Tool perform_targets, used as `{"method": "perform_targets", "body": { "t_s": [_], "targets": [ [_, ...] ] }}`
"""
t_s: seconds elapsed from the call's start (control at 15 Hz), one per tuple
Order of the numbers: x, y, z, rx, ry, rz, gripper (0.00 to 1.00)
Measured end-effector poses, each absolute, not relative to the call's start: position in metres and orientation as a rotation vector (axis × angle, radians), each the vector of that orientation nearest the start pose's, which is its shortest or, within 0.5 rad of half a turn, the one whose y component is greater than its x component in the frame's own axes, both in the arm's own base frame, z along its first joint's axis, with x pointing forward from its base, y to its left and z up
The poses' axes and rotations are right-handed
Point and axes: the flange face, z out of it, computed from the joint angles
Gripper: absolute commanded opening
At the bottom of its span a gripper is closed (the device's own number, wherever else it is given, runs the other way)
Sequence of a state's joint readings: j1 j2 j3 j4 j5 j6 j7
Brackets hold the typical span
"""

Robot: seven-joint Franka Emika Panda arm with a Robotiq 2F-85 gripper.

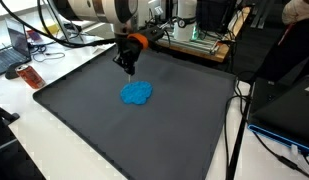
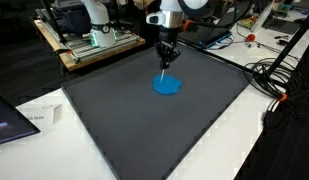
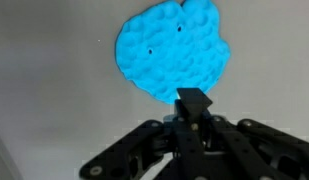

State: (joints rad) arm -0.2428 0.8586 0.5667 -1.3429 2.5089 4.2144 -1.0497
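Blue blob (image 1: 136,94) lies near the middle of the dark mat (image 1: 84,130) in an exterior view, flat and ragged at the edge. The gripper (image 1: 126,68) hangs just above its far side, apart from it.

In an exterior view from across the table, the blue blob (image 2: 168,86) sits on the mat (image 2: 114,125) right below the gripper (image 2: 166,62). A thin pale line shows between them (a thin stick held in the gripper).

In the wrist view the blob (image 3: 174,50) fills the upper middle, its surface pebbled all over like chenille or soft putty. The gripper (image 3: 194,100) looks closed, its fingers drawn together into one dark block, and a thin pale stick is held between them.

By its look the blob is light, soft and limp, not fragile and not slippery. It would likely sag or bunch when lifted, so a pinch down into the thick middle, or on a raised fold at the edge, seems the best hold.
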Motion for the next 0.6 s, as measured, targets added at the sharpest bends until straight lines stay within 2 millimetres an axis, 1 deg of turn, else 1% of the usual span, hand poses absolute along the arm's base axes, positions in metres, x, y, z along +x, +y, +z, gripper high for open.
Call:
{"method": "perform_targets", "body": {
  "t_s": [0.13, 0.33, 0.6],
  "targets": [
    [0.577, 0.028, 0.253, -2.169, 2.318, -0.185, 0.03],
    [0.581, 0.022, 0.232, -2.148, 2.344, -0.142, 0.03],
    [0.585, 0.018, 0.231, -2.126, 2.359, -0.131, 0.03]
  ]
}}
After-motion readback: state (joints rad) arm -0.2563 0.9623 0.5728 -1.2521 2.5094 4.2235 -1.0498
